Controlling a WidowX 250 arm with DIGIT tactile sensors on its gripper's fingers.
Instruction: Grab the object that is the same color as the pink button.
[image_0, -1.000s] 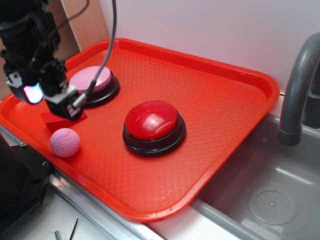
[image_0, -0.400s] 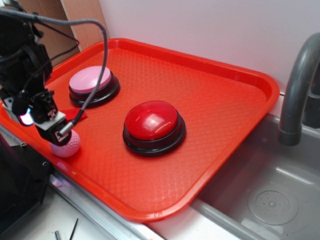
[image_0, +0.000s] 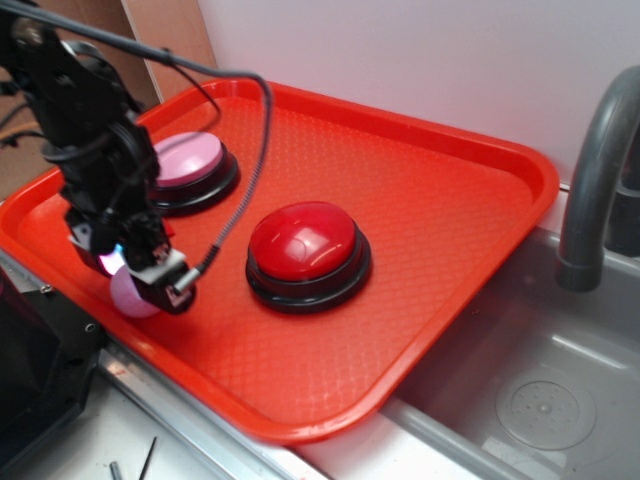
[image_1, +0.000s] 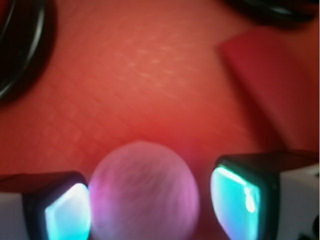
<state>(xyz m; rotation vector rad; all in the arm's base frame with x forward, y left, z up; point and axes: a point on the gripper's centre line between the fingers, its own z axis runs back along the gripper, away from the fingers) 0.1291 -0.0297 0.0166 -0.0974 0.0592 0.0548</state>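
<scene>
- I see the pink ball (image_1: 142, 192) low in view, blurred, between my tool's (image_1: 145, 202) two glowing fingertips (image_1: 67, 210).
- Left pad sits against it; right pad stands just apart.
- A red wedge block (image_1: 275, 85) lies on the red tray (image_1: 135, 80) beyond.

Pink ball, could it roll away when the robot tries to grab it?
It might. The pink ball sits between the gripper fingers, but a gap shows on the right side, so the closing jaws could nudge the round ball out. The tray edge is near it too. The red wedge block lies just beside one finger and could get bumped.
</scene>
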